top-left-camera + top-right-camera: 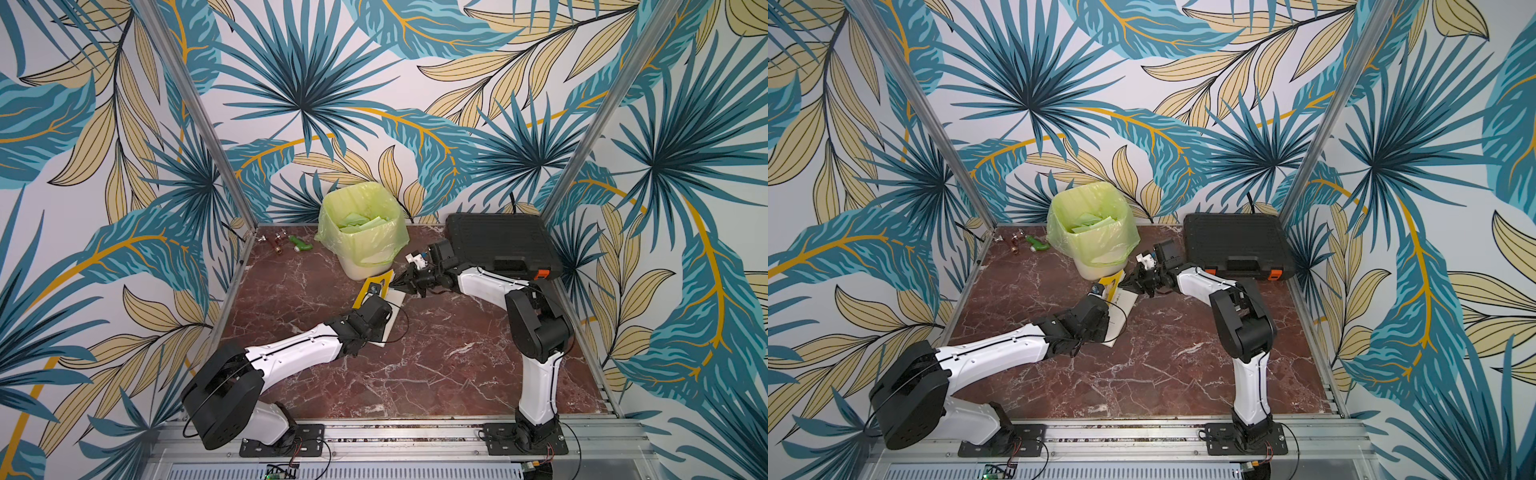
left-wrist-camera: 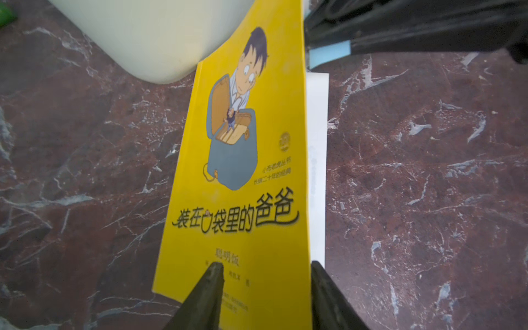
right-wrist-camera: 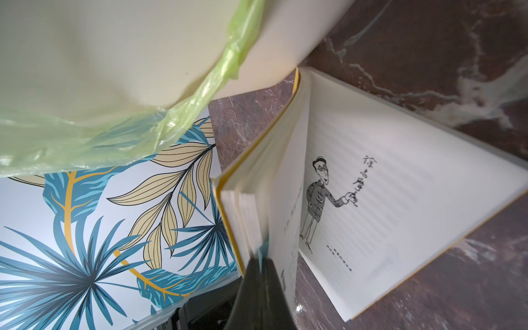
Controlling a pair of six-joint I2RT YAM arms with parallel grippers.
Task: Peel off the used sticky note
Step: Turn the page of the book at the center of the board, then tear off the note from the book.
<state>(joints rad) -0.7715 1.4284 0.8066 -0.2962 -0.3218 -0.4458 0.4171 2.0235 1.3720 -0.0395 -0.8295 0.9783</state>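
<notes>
Currently, the left gripper [image 2: 265, 264] sits at the raised book cover [image 2: 243, 223], jaws apart; a grip cannot be confirmed. At the cover's 3 o'clock, the blue sticky note [image 2: 328, 54] projects from the pages, pinched in the closed right gripper [image 1: 395, 284]. Judged status: pinch done, peel outstanding.

The book [image 1: 387, 276] lies open just left of centre in both top views. Its yellow cover carries a cartoon man over a grey bag and a black Chinese title. That cover is tilted up with some pages, and the other white pages lie flat with a line drawing facing up. The sticky note [image 2: 330, 55] is a small pale-blue slip. It juts out beside the cover's long edge, upper right in the left wrist view. In the right wrist view it shows only as a blurred blue sliver [image 3: 261, 251] at lower centre.
</notes>
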